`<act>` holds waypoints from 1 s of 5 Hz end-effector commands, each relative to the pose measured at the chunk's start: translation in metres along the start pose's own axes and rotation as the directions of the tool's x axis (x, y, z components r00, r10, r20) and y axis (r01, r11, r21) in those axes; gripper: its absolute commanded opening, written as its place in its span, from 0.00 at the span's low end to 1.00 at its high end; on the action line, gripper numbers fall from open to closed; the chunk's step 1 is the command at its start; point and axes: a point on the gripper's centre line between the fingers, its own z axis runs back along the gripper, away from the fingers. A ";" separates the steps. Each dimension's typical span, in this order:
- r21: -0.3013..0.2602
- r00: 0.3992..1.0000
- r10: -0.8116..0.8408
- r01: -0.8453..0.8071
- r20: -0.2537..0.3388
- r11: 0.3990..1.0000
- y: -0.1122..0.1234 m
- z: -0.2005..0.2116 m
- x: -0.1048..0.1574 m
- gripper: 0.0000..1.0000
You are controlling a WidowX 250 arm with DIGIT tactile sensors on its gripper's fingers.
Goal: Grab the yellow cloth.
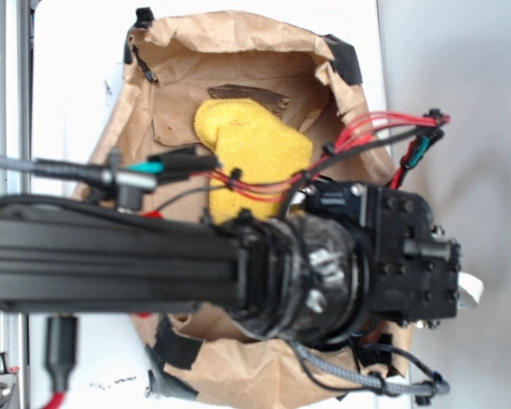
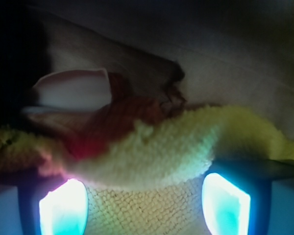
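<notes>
Exterior view from above, wrist view from between the fingers. The yellow cloth point(image 1: 251, 158) is seen lying inside a crumpled brown paper bag point(image 1: 238, 51) with its top folded open, the bag resting on a white tabletop point(image 1: 77, 51). The black arm point(image 1: 111, 260) is extended level across the picture from the left edge, over the bag's lower half, its wrist block point(image 1: 409, 256) lying above the bag's right rim; red and black cables point(image 1: 366, 132) are looped from the wrist back over the cloth. The pincer itself is hidden beneath the wrist in this view. In the wrist view the pincer point(image 2: 144, 203) is shown spread apart, its two glowing fingertips point(image 2: 63, 208) set at either side of the fuzzy cloth point(image 2: 186, 147), which fills the gap between them. Whether the tips touch the cloth cannot be told. Behind the cloth, the bag's dim inner wall point(image 2: 225, 63) is visible.
</notes>
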 end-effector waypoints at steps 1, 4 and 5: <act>0.042 0.998 0.032 -0.034 0.052 0.999 -0.004 0.015 0.003 0.00; 0.036 0.985 0.082 -0.089 0.153 0.995 0.013 0.048 -0.016 0.00; -0.005 0.958 0.137 -0.140 0.252 0.990 0.029 0.081 -0.040 0.00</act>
